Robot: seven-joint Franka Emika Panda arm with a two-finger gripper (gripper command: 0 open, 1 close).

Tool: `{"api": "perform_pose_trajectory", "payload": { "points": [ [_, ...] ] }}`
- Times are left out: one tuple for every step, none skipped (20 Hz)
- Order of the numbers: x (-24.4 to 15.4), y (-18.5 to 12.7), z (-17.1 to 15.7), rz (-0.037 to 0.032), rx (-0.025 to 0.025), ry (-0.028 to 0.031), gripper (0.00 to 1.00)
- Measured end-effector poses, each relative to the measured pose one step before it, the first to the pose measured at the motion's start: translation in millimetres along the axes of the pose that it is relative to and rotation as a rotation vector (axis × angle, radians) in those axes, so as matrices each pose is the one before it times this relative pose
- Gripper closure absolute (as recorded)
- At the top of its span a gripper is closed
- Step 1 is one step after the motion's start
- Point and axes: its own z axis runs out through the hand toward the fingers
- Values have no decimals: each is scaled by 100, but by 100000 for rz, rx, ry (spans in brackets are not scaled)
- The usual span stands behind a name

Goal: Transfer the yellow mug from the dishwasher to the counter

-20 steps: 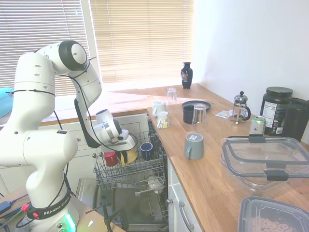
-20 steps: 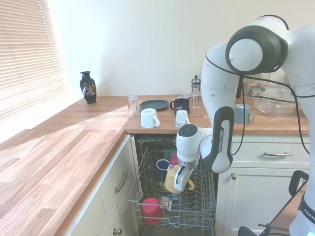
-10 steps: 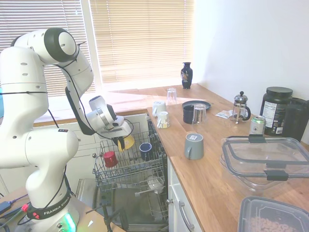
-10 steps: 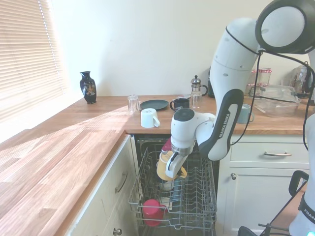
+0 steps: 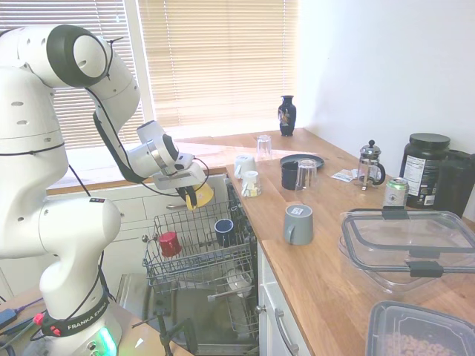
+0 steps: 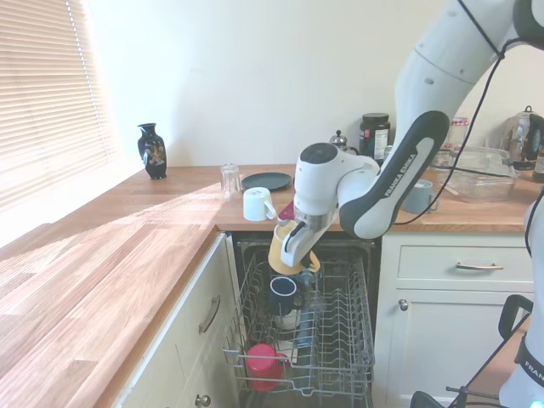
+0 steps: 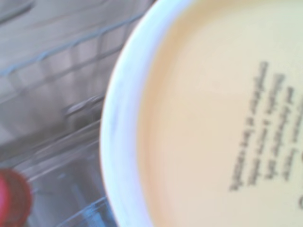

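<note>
Risk lay in a slip: first exterior view showed the gripper (image 5: pixel 191 194) clamped on the yellow mug (image 5: pixel 199 196), tilted above the dishwasher (image 5: pixel 194 256) rack, beside the counter (image 5: pixel 326 259) edge. Second exterior view showed white cups (image 6: pixel 258 204) crowding that edge. Wrist view showed mostly the mug's blurred base.

The end effector (image 6: pixel 293 246) holds the yellow mug (image 6: pixel 286 252) in the air above the pulled-out rack (image 6: pixel 306 340) of the dishwasher (image 5: pixel 197 297), level with the edge of the worktop (image 5: pixel 326 259) and beside it. Two mugs sit in the rack (one near its front corner (image 6: pixel 262 361), the other (image 6: pixel 282 293) further back, below the lifted mug). On the worktop, an upturned mug (image 5: pixel 298 223) stands near the front edge; a plate (image 5: pixel 302 160) lies behind it, and a vase (image 5: pixel 287 115) stands at the far end by the window.
</note>
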Motion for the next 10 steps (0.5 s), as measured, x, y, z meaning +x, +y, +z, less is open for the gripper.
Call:
{"api": "perform_pose_trajectory", "payload": {
  "points": [
    [997, 691, -792, 1382, -44, 403, 100],
    [994, 747, -671, 1573, -115, 555, 100],
    [1003, 807, -607, 1430, -74, 372, 100],
    [722, 729, -492, 1494, 235, -76, 100],
    [496, 672, -352, 1282, 158, -576, 100],
    [432, 605, -222, 1178, -69, -770, 100],
    [444, 615, -127, 1108, -247, -645, 100],
    [410, 637, -44, 1277, -330, -673, 100],
    [410, 613, -39, 1135, -177, -765, 100],
    [537, 698, -78, 1414, -69, -533, 100]
  ]
}}
